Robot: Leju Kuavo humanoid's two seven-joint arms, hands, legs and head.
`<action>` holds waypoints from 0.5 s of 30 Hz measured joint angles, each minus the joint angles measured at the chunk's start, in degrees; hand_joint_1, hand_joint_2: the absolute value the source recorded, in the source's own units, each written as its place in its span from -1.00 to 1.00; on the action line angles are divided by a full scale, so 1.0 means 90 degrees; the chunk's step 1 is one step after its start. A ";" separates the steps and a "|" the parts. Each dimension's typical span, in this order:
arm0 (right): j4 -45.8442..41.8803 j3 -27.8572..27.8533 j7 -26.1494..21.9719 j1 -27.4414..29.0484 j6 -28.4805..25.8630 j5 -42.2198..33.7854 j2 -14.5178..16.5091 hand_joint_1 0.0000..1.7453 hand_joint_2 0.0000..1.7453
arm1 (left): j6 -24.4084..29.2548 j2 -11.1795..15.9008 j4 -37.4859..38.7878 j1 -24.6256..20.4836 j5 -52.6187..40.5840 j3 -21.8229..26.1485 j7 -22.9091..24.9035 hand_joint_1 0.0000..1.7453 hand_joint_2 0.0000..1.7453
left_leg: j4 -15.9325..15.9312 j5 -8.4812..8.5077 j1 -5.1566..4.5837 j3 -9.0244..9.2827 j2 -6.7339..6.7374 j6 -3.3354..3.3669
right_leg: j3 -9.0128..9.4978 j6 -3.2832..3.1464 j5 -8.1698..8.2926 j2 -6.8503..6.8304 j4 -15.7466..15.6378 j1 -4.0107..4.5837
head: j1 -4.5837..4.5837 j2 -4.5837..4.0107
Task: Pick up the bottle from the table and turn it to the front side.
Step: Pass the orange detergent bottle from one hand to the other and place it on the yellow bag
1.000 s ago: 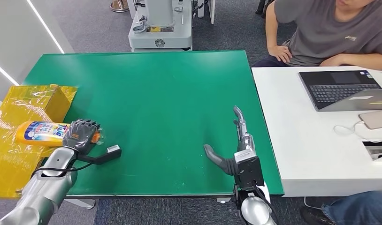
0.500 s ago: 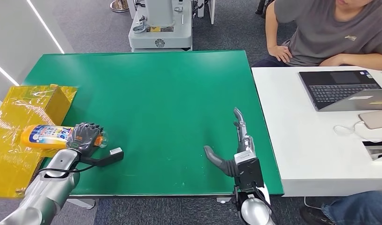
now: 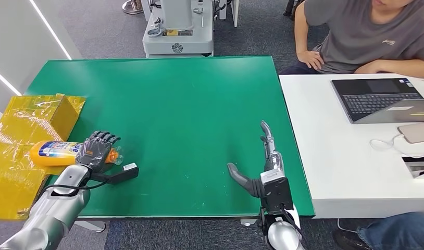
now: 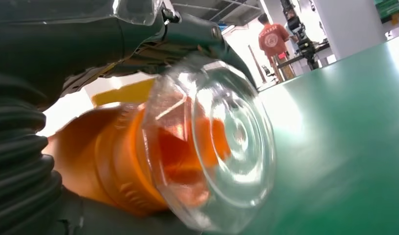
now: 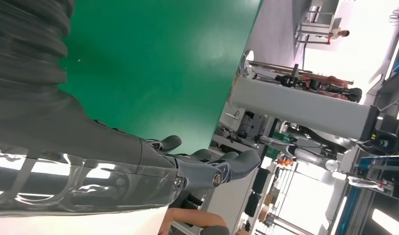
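A: Status?
B: Left hand (image 3: 97,150) was opening its fingers round the yellow plastic bottle's (image 3: 58,152) orange neck, at the green worktop (image 3: 184,114) edge. Right hand (image 3: 262,165) open, empty.
A: Left?
B: Lift unclear; turning to front prob. still due.

Silver arms — left hand (image 3: 97,149) dark grey, black cable looped at its wrist. Right hand (image 3: 262,164) grey, black boxy wrist block, lower centre of frame.
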 joint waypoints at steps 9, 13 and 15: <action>0.0004 -0.0032 -0.0001 0.0002 -0.0023 -0.0001 0.0001 -1.00 1.00 | 0.0115 -0.0004 0.0012 -0.0052 -0.0004 -0.0032 0.0010 -1.00 1.00 | 0.0000 0.0000 0.0000 0.0001 0.0001 0.0000 | -0.0001 0.0000 0.0000 0.0001 0.0001 0.0000 | 0.0000 0.0000; 0.0001 -0.0033 0.0000 0.0029 -0.0044 0.0000 0.0001 -1.00 1.00 | 0.0293 -0.0004 0.0012 -0.0041 0.0021 -0.0031 0.0007 -1.00 1.00 | 0.0000 0.0000 0.0000 0.0000 0.0000 0.0000 | -0.0001 0.0000 0.0000 0.0001 0.0001 0.0000 | 0.0000 -0.0001; -0.0003 -0.0038 0.0003 0.0053 -0.0056 0.0014 0.0001 -1.00 1.00 | 0.0397 -0.0003 0.0012 -0.0037 0.0021 -0.0031 0.0008 -1.00 1.00 | 0.0000 0.0000 0.0000 0.0000 0.0000 0.0000 | -0.0001 0.0000 0.0000 0.0001 0.0001 0.0000 | 0.0000 -0.0001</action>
